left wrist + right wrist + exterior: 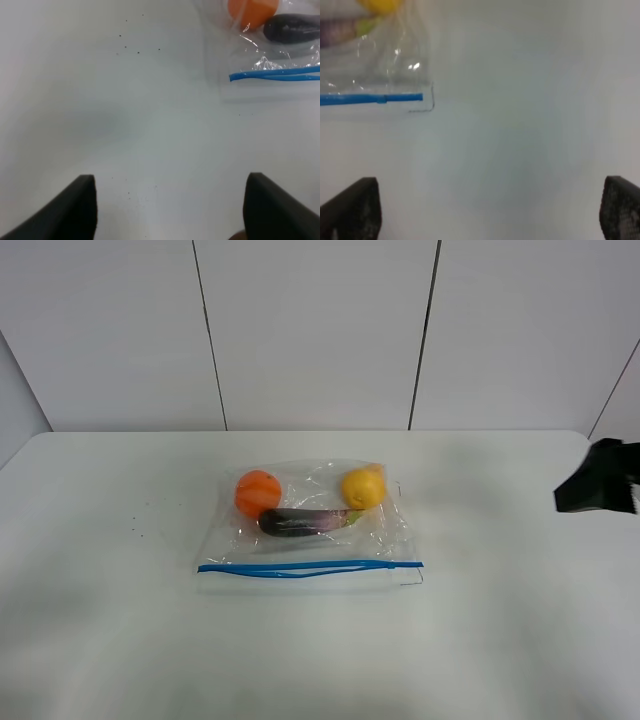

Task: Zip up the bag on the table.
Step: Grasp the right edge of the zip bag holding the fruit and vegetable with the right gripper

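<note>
Left claw [170, 210] wide, right claw [485, 212] wide — bag [310, 545] well apart from both

The exterior high camera looks down from above, in front of the clear crinkly plastic zip bag [320, 545]. It takes in the large white flat tabletop [110, 640] up to the pale wall panels [310, 330] behind the bag. The 2 wrist cameras face down on the tabletop from much nearer. The left wrist view catches 1 end of the bag's thin blue zip strip [275, 75], the right wrist view the other end. All 3 views share this strip.
</note>
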